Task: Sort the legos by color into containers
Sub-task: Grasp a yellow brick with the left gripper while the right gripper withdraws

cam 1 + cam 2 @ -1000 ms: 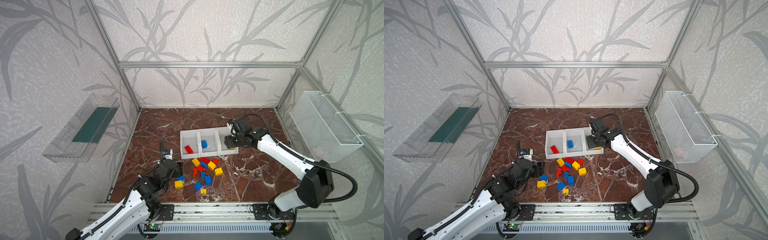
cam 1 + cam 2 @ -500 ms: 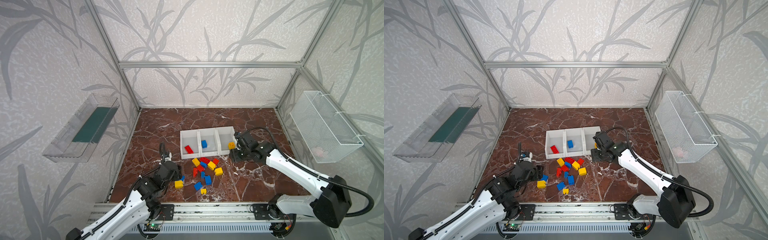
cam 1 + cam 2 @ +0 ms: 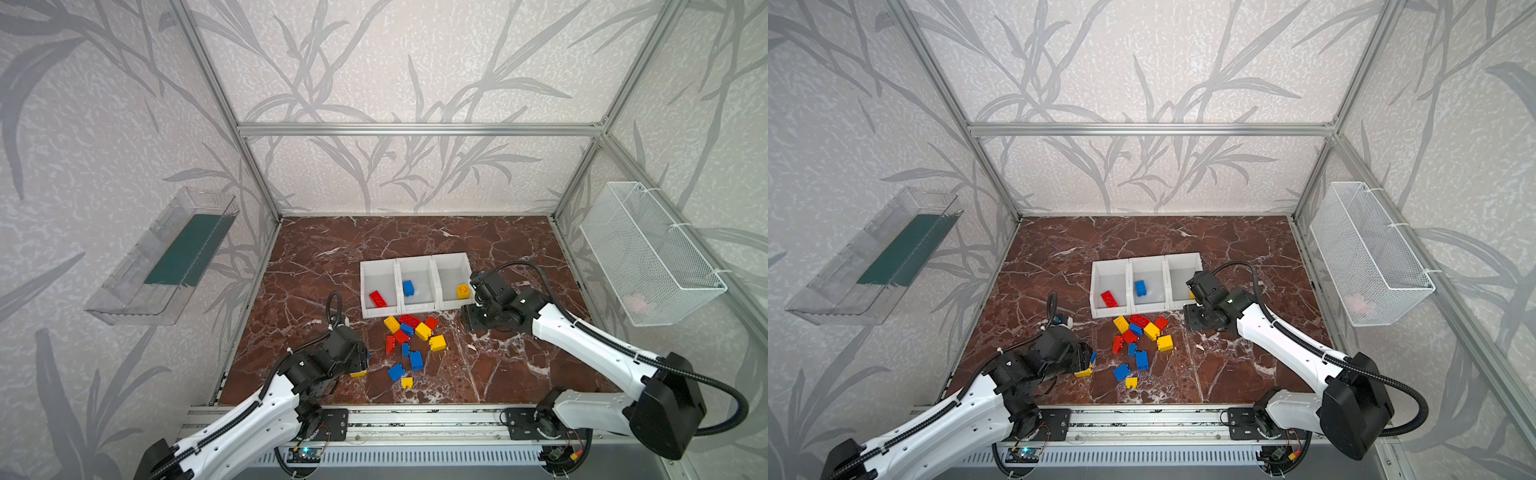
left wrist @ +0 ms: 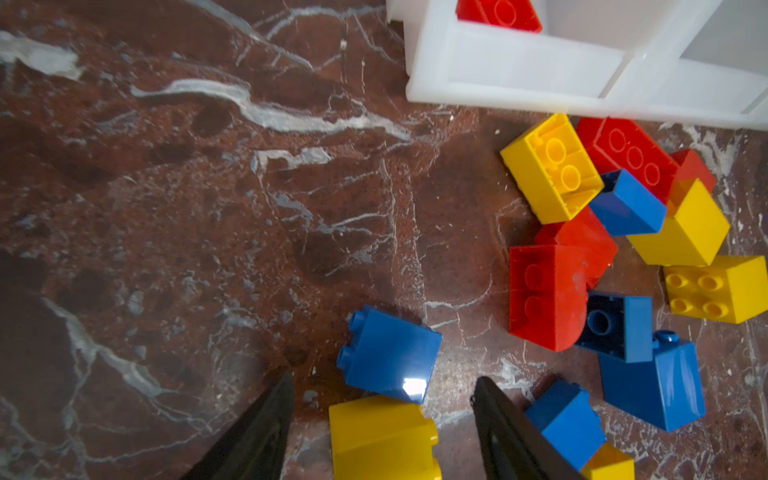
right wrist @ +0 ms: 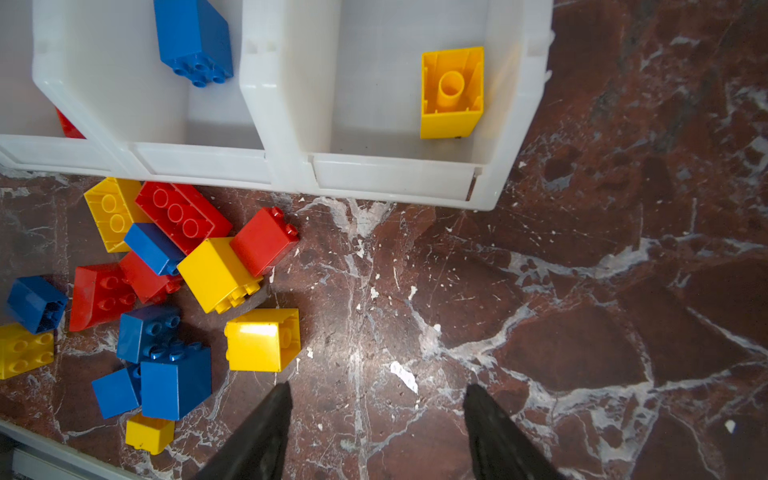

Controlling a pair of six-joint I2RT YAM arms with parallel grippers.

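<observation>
Three joined white containers [image 3: 419, 308] sit mid-floor. The left one holds a red brick [image 3: 377, 299], the middle a blue brick [image 3: 408, 288], the right a yellow brick [image 3: 463, 291], also clear in the right wrist view [image 5: 452, 92]. Several loose legos [image 3: 423, 331] in red, blue and yellow lie heaped just in front. My left gripper [image 4: 382, 378] is open and low at the heap's left edge. A yellow brick [image 4: 382, 436] lies between its fingers with gaps on both sides, and a blue brick [image 4: 388, 353] lies just ahead. My right gripper [image 5: 377, 385] is open and empty over bare floor before the right container.
A clear tray [image 3: 166, 262] hangs on the left wall and a white wire basket [image 3: 648, 253] on the right wall. The aluminium base rail [image 3: 415, 415] runs along the front edge. Brown marble floor [image 3: 374, 237] stretches behind the containers.
My right gripper has drawn back from over the right container towards the front, and the yellow brick now lies in that container. My left gripper has shifted slightly forward over the yellow brick.
</observation>
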